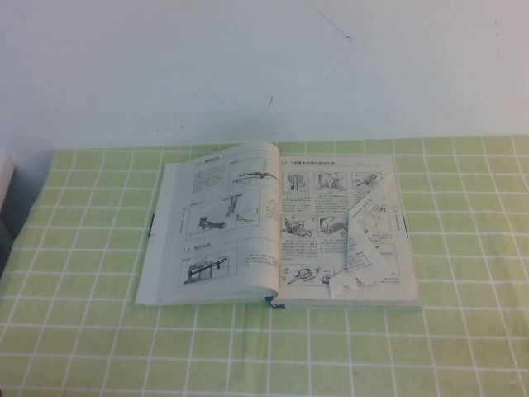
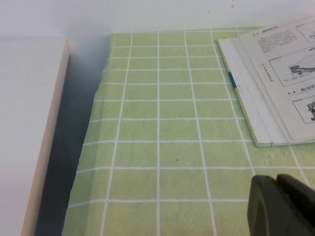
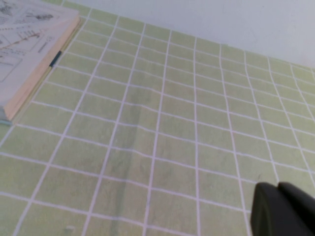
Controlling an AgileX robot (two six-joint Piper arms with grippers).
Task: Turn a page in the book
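Nearest my cameras, both tools sit low over bare cloth. On the left wrist view I see the left tool (image 2: 283, 206) as a dark tip above the green checked cloth (image 2: 162, 147); it is pressed together. On the right wrist view the right tool (image 3: 283, 211) shows the same dark tip, pressed together and pinching nothing. Neither tool appears in the high view.

Farther out, the book (image 1: 277, 240) lies open and flat at the middle of the counter (image 1: 74, 347), well apart from both tools. Its page (image 1: 370, 236) on the right half stands curled and folded over, partly lifted off the printed sheets. Beyond the counter, I see a white wall (image 1: 264, 66).
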